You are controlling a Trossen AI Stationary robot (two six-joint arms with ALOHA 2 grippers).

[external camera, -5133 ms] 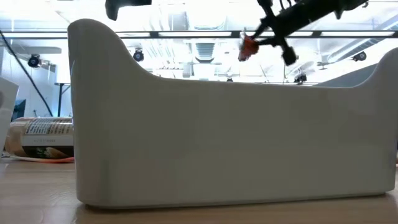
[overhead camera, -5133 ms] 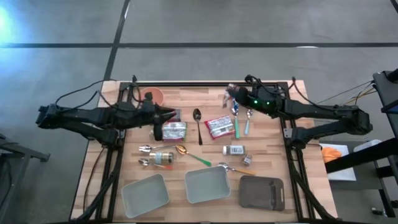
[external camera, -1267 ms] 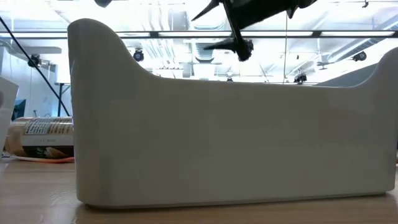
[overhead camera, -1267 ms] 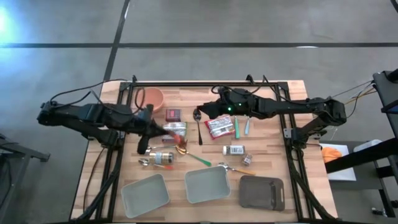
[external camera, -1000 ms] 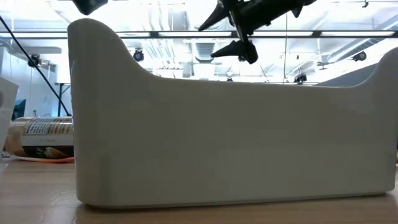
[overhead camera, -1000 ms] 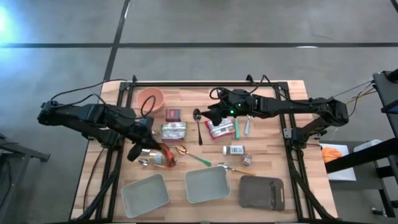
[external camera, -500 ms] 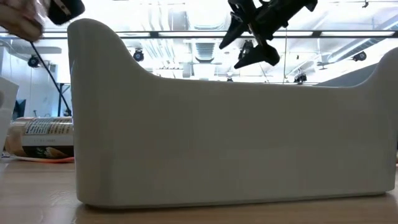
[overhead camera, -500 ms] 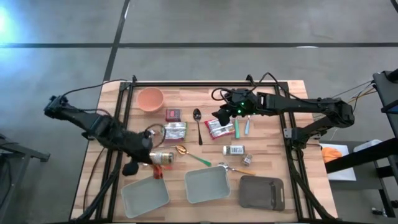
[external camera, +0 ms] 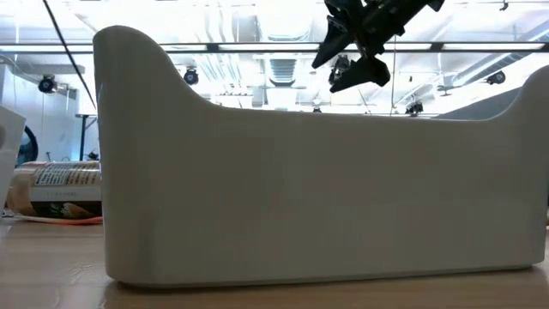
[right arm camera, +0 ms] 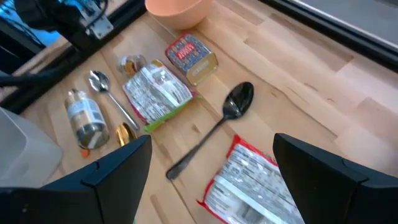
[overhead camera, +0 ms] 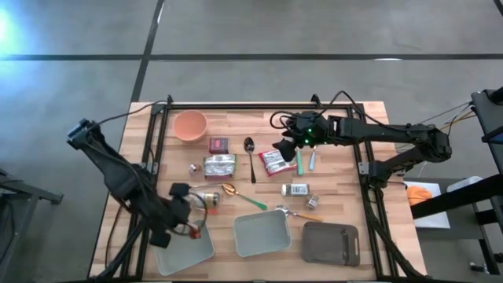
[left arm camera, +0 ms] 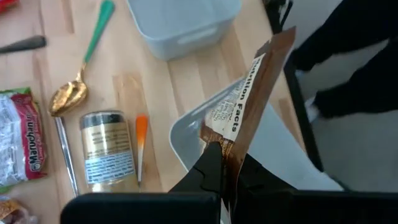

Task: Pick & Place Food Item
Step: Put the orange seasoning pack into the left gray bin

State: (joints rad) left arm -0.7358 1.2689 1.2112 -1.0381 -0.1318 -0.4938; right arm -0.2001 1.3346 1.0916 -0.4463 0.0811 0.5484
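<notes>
Over the grey bin [overhead camera: 185, 245] at the bench's [overhead camera: 338, 126] seven o'clock corner, the left claw [overhead camera: 191, 226] hangs with its fingers pressed together on a brown snack wrapper [left arm camera: 244, 115]. From the left wrist camera the wrapper stands upright out of the grip, its printed nutrition panel facing the lens, and the bin's pale interior [left arm camera: 273, 155] lies directly below it. Just beside that bin, toward twelve o'clock, a small jar [overhead camera: 206, 199] lies on its side with an orange-tipped stick next to it, and a gold spoon with a green handle [overhead camera: 244, 196] lies a little toward three o'clock.

Across the bench, around one o'clock, the right claw [overhead camera: 284, 146] hovers with its fingers spread wide and nothing between them, above a red-and-white noodle packet [overhead camera: 277, 161]. Its wrist camera looks past the two dark fingers [right arm camera: 112, 174] onto that packet [right arm camera: 252, 183], a black spoon [right arm camera: 214, 127], a green-edged noodle packet [right arm camera: 155, 93], a small red box [right arm camera: 189, 57] and an orange bowl [right arm camera: 180, 9].

A second grey bin [overhead camera: 261, 233] sits at six o'clock, touching nothing, with a dark grey tray [overhead camera: 330, 242] near it toward five o'clock. From the low camera that bin's wall [external camera: 317, 197] fills the frame, and the spread right claw [external camera: 347, 53] shows above its rim.
</notes>
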